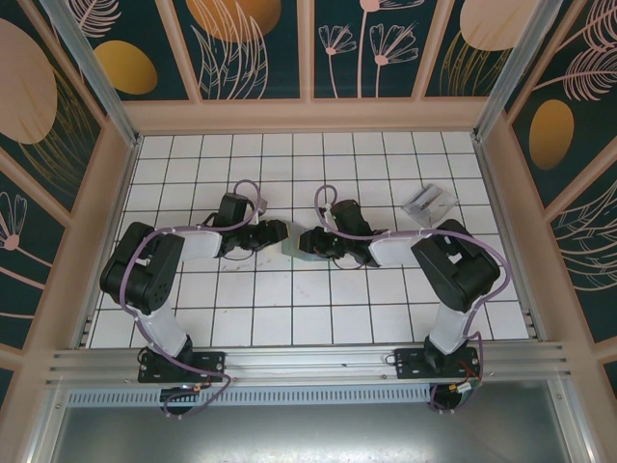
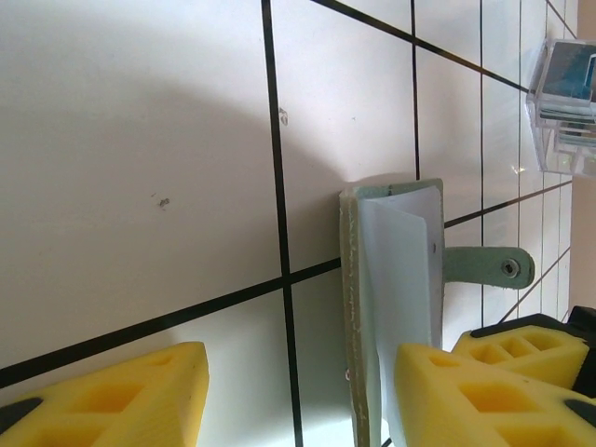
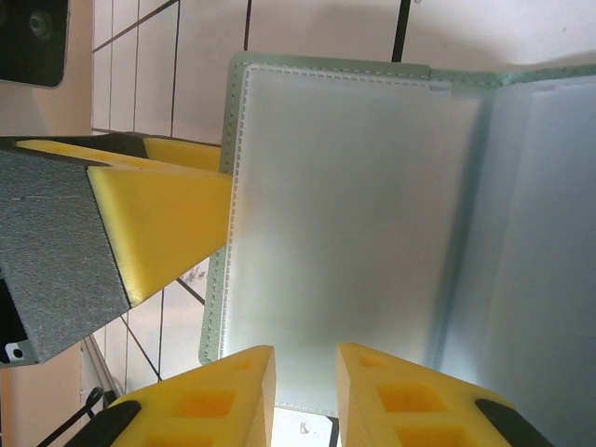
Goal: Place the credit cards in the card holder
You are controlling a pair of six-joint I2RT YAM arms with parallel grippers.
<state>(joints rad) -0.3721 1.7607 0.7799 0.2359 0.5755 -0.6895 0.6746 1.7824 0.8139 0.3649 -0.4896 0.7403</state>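
The sage-green card holder (image 1: 292, 246) lies opened mid-table between both grippers. In the right wrist view the holder (image 3: 345, 214) shows its pale bluish-grey inside with pockets. The left wrist view has the holder (image 2: 396, 279) edge-on, a snap strap sticking out. My left gripper (image 2: 298, 372) is partly open, the holder's edge close to its right finger (image 2: 484, 400). My right gripper (image 3: 305, 372) has a narrow gap, its tips at the holder's lower edge. The credit cards (image 1: 429, 204) lie far right in a clear case (image 2: 566, 88).
White tiled floor with black grid lines, fenced by tall beige-framed walls (image 1: 308, 116) with dark floral panels. The left arm (image 1: 145, 270) and right arm (image 1: 453, 265) bend in from both sides. A left-gripper finger (image 3: 168, 209) touches the holder's left edge.
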